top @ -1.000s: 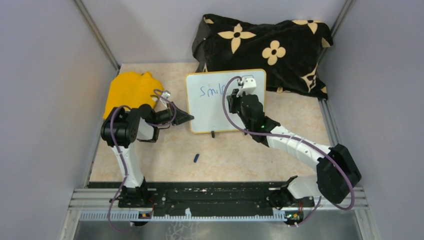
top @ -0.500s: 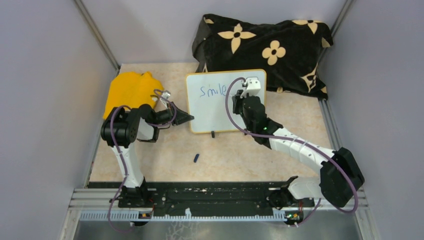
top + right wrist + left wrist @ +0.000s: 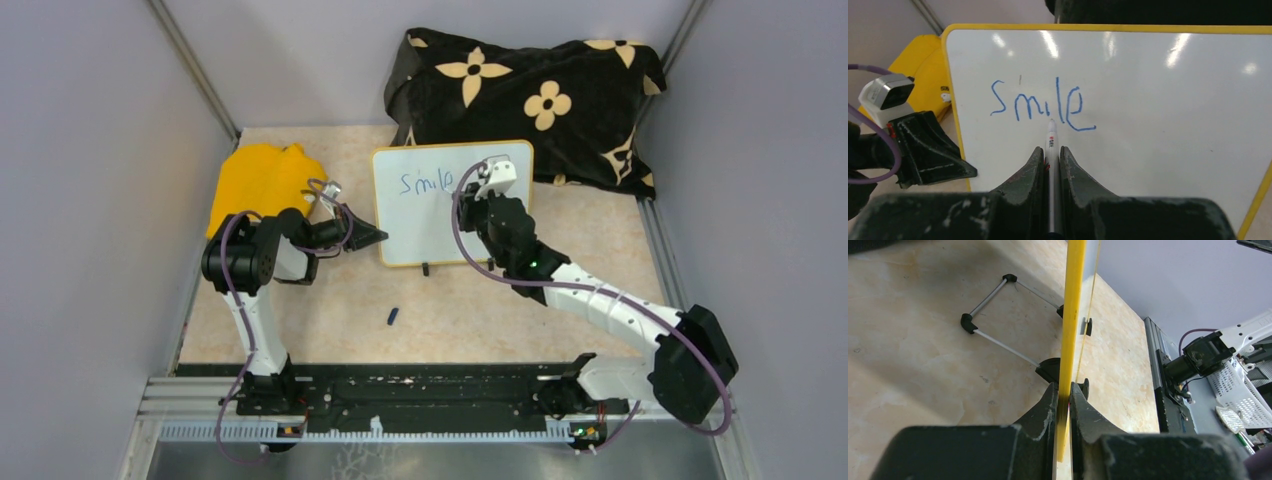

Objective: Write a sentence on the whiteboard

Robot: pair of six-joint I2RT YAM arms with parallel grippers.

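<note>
**"Smile" on the board, pen at the letters**

The small white whiteboard with a thin yellow rim (image 3: 420, 228) is propped on its wire stand. A black cloth with cream flowers (image 3: 520, 90) lies just behind it and a yellow bundle (image 3: 258, 180) lies to its left. The left gripper (image 3: 1064, 387) pinches the board's left rim, with its jaws narrow on the yellow edge. The right gripper (image 3: 1050, 150) is clamped on a slim white marker (image 3: 1051, 136) in front of the board. The marker's tip is at the foot of the "l" in the blue handwritten word "Smile" (image 3: 1040, 105), high on the board's left half. A small dark blue cap (image 3: 393, 317) lies on the beige tabletop (image 3: 470, 315), well in front of the board.
</note>
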